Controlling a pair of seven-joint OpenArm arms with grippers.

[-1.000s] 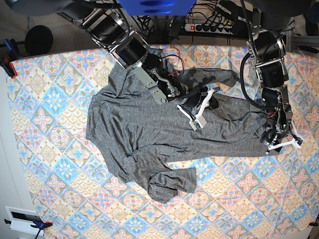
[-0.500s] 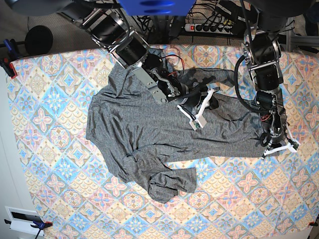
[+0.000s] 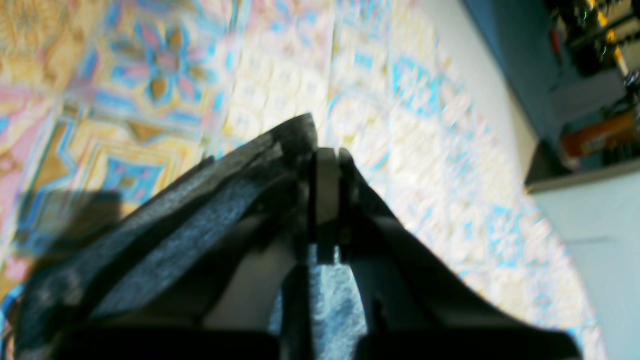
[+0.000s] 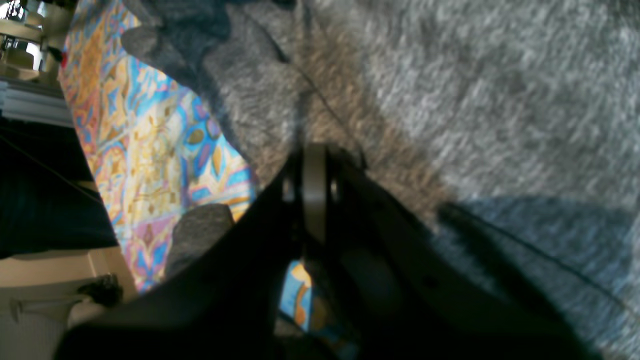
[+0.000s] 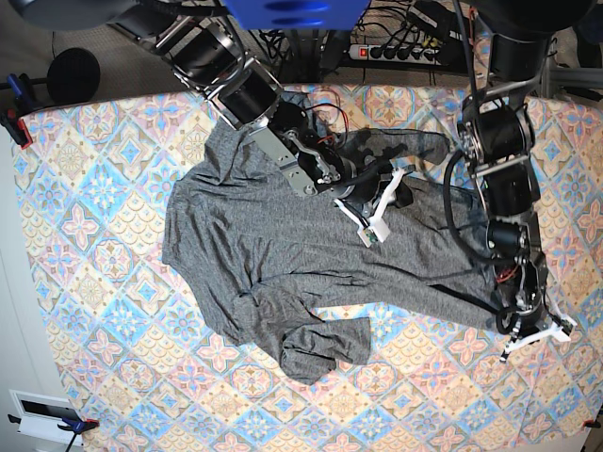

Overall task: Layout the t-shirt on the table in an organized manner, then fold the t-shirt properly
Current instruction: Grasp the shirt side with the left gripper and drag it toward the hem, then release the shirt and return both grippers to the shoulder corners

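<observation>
Base view is bright, even and sharp. Both wrist views are blurred and oversaturated, with glare on the table (image 3: 450, 165) toward 2 o'clock in the left one.

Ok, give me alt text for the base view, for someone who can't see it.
A heather dark-grey knit t-shirt lies spread, rumpled, on the diamond-tiled floral table. The left gripper pinches the shirt's corner on the view's right, while the right gripper holds another part of the shirt above the table.

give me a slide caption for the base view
Two arms spread the grey t-shirt on the patterned table; left gripper pinches its corner, right gripper holds another part up.
</observation>
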